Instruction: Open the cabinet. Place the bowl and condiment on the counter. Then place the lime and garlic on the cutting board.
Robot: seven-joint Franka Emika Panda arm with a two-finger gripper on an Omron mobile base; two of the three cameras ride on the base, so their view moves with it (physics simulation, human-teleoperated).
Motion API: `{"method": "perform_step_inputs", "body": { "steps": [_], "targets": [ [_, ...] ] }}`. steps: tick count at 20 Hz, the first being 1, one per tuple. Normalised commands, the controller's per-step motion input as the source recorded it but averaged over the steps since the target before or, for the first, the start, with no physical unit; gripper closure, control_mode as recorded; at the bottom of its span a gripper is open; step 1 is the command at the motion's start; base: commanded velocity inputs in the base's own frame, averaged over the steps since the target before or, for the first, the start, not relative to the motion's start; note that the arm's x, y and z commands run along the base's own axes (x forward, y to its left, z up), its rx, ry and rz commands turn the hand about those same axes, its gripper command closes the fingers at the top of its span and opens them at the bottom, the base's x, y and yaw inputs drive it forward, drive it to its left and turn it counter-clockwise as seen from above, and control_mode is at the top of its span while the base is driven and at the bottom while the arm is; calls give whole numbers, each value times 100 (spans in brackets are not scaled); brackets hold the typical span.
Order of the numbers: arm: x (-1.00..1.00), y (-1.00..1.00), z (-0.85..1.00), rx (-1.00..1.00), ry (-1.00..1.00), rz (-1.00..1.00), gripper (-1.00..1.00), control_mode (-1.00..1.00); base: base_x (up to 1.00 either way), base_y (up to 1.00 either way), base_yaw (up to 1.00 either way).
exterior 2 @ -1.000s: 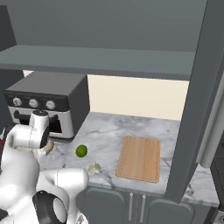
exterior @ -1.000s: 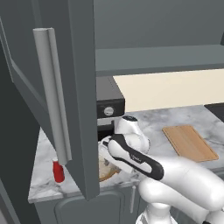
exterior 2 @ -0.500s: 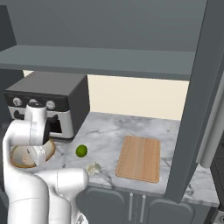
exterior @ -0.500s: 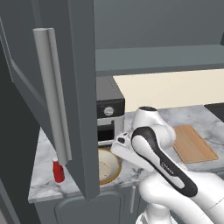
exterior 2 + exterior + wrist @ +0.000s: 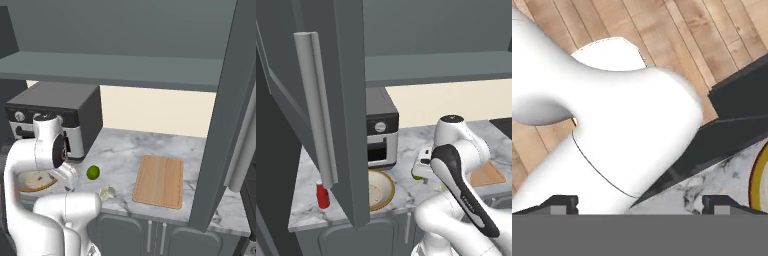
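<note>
The cabinet stands open, its left door [image 5: 343, 100] swung out and its shelf [image 5: 115, 70] bare. On the counter [image 5: 125, 150] the beige bowl [image 5: 379, 189] [image 5: 34, 181] sits in front of the oven, and the red condiment bottle [image 5: 322, 195] stands to its left. Just right of the bowl hovers my gripper [image 5: 422, 165] [image 5: 67, 181] [image 5: 641, 202], open and holding nothing. The lime [image 5: 93, 172] [image 5: 416, 174] lies beside it, and the garlic [image 5: 106, 192] nearer the front edge. The cutting board [image 5: 160, 180] [image 5: 487, 175] lies to the right with nothing on it.
A black toaster oven [image 5: 55, 115] stands at the back left of the counter, behind the bowl. The cabinet's right door [image 5: 225, 125] hangs open over the counter's right end. In the hand view the bowl's rim [image 5: 757, 181] shows at the right edge.
My jaws have opened and let go of the bowl, which now rests on the counter. The hand has lifted and swung right, toward the lime.
</note>
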Motion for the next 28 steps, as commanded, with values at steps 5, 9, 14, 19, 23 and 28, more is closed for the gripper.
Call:
{"method": "perform_step_inputs", "body": {
  "steps": [5,9,14,19,23,28],
  "targets": [
    [52,-75,-14,-5,3,22,-100,-100,0,0,0],
    [89,-40,-39,0,3,10,-100,-100,0,0,0],
    [51,0,-75,0,6,0,-100,-100,0,0,0],
    [26,-14,-52,1,2,0,-100,-100,0,0,0],
    [0,-40,-16,0,0,0,-100,-100,0,0,0],
    [3,-11,-41,0,0,1,-100,-100,0,0,0]
  ]
}}
